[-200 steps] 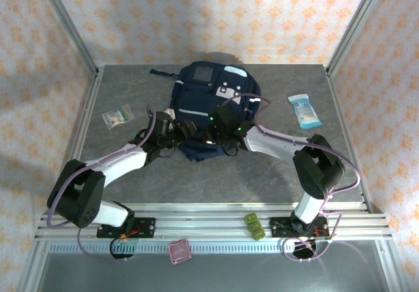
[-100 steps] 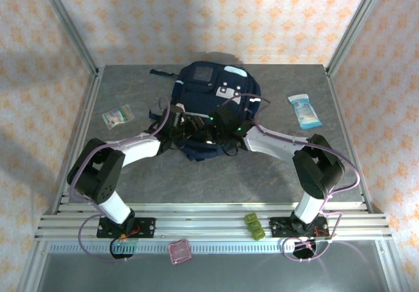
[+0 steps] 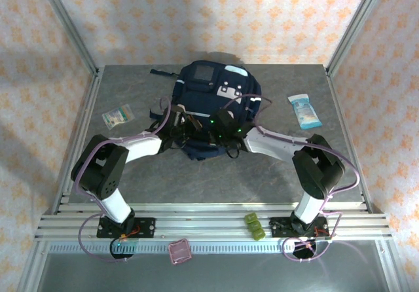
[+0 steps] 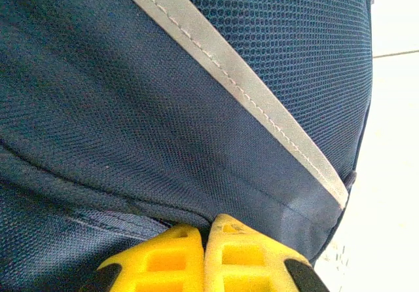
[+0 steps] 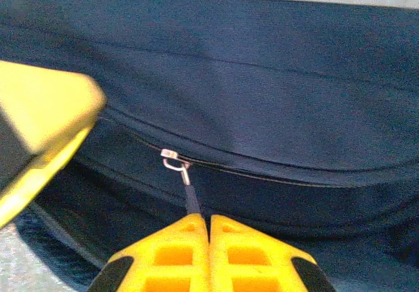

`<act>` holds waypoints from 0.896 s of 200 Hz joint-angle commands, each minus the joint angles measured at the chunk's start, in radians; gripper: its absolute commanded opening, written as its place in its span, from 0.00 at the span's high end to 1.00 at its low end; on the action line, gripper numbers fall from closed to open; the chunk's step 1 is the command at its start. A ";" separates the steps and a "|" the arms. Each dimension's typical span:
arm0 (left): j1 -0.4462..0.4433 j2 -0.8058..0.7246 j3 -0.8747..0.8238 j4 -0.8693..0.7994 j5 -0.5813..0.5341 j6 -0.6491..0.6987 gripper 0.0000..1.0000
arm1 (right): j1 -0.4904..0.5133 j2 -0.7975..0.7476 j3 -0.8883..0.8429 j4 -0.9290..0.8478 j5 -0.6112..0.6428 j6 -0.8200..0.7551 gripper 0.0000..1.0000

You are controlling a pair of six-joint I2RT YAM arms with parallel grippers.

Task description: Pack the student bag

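Student bag (image 3: 213,95) lies flat at the far middle of the grey table (image 3: 262,174), one end toward the far edge and the other toward the arms.

Right gripper (image 5: 209,230): yellow fingers clamped together on the dark tab of the zipper pull (image 5: 190,199). The pull's metal ring sits just above the fingertips on the closed zipper line, and navy fabric is behind it. A blurred yellow part (image 5: 39,128) pokes in at the left of the right wrist view, close to the zipper but not touching the pull.

Left gripper (image 4: 204,236): fingers closed flat against each other, tips pressed up to a navy seam of the bag. Can't tell if any fabric is pinched. A light-grey stripe (image 4: 249,95) runs diagonally across the bag above the tips.

In the top view both arms reach in to the bag's near end, the left from the left side and the right from the right side, wrists close together over it.

Around the bag:
- A small clear packet (image 3: 118,116) is near the table's left edge, well apart from the bag.
- A light-blue tissue pack (image 3: 304,110) is near the right edge, well apart.
- A green block (image 3: 254,226) rests on the rail (image 3: 196,217) at the near edge.
- A pink square (image 3: 179,251) is just in front of the rail.
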 commanded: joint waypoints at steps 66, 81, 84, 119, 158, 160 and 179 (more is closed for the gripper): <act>0.113 -0.095 0.009 0.017 0.003 0.073 1.00 | -0.148 -0.162 -0.131 -0.089 0.134 -0.034 1.00; 0.115 -0.097 0.021 0.010 0.024 0.077 1.00 | -0.139 -0.192 -0.130 -0.037 0.052 -0.050 1.00; 0.115 -0.095 0.024 0.012 0.031 0.075 1.00 | -0.134 -0.199 -0.129 -0.024 0.042 -0.055 1.00; 0.110 -0.116 0.035 0.036 0.092 0.037 1.00 | -0.043 -0.226 -0.100 0.083 -0.007 -0.093 0.70; 0.092 -0.158 0.064 0.032 0.127 0.016 1.00 | 0.009 -0.140 -0.039 0.150 -0.038 -0.099 0.62; 0.091 -0.161 0.067 0.031 0.127 0.016 1.00 | 0.010 -0.134 -0.035 0.152 -0.039 -0.099 0.62; 0.082 -0.171 0.082 0.022 0.132 0.016 1.00 | 0.023 -0.101 -0.010 0.169 -0.030 -0.103 0.57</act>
